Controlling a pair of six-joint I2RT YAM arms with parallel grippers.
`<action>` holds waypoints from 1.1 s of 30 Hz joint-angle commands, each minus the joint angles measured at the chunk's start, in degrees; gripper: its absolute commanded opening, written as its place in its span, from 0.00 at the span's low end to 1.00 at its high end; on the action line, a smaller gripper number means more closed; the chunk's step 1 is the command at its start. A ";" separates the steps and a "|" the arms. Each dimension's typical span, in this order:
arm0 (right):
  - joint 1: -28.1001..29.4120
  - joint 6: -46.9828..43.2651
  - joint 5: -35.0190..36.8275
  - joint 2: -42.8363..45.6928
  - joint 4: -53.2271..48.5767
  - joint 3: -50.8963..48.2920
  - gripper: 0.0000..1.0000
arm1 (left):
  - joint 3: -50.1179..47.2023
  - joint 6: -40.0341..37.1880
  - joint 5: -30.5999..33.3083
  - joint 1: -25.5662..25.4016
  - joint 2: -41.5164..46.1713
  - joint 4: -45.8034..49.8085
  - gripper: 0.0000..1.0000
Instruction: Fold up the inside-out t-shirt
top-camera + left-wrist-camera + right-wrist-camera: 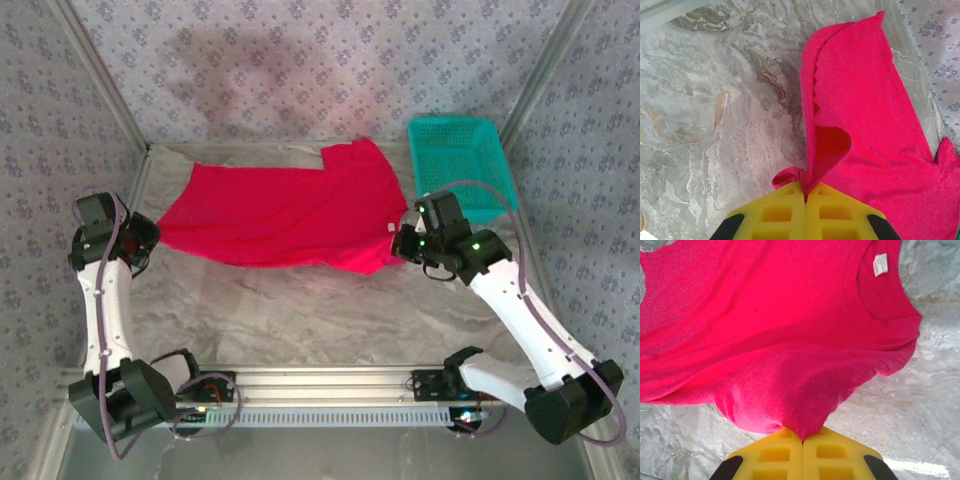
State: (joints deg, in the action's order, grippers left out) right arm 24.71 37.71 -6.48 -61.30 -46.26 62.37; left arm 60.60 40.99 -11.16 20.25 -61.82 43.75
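1. Top external view: the inside-out t-shirt (290, 210) lies on the table (330, 310). It begins just beside the teal basket (462, 160) and reaches well away from it to the left. The part nearest the basket is the collar and shoulder end.
2. The right gripper (403, 243) is at the shirt end near the basket, just in front of its near left corner. In the right wrist view its yellow fingers (772, 455) are pressed together on a thick bunch of red cloth. This bunch is below the collar (865, 295), where the white tag (880, 264) shows.
3. The left gripper (148, 238) is at the shirt end far from the basket. In the left wrist view its fingers (775, 215) are closed on a small pinch of the cloth edge.
4. I judge the step in hand to be stretching the shirt flat between the two grips, before any fold is made.
5. To do this well, both ends should move apart evenly and low over the table, only until the wrinkles go.
6. The pinch far from the basket is thin, so a hard pull may slip it out. A gentle pull is safer.
7. I cannot tell how many layers the bunch near the basket holds.
8. The cloth should be drawn away from the basket, so that it does not catch on the rim.
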 commanded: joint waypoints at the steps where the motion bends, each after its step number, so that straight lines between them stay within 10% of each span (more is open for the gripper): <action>1: -2.26 -3.89 -0.47 -0.23 -4.43 3.08 0.00 | 2.40 -1.89 -0.27 0.32 -1.04 4.12 0.00; 11: -12.73 -6.93 -1.34 3.58 -6.95 0.81 0.00 | -1.90 -2.90 -3.19 -0.01 -5.37 0.95 0.00; 18: -12.23 -3.68 -4.88 -3.56 3.23 -4.97 0.00 | -5.84 -1.26 -2.90 -10.04 -13.71 -6.33 0.00; 27: -13.11 -7.37 -3.57 -9.74 3.34 -4.01 0.00 | -3.49 -2.36 -1.14 -10.43 -24.32 -8.34 0.00; 33: -13.30 -7.58 -3.61 -11.26 4.45 -3.31 0.00 | -2.14 -2.94 -1.28 -10.42 -26.01 -8.27 0.35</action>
State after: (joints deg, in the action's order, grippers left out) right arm 11.75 31.40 -9.89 -72.18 -42.57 57.95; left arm 56.01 38.81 -12.97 9.69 -87.99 35.75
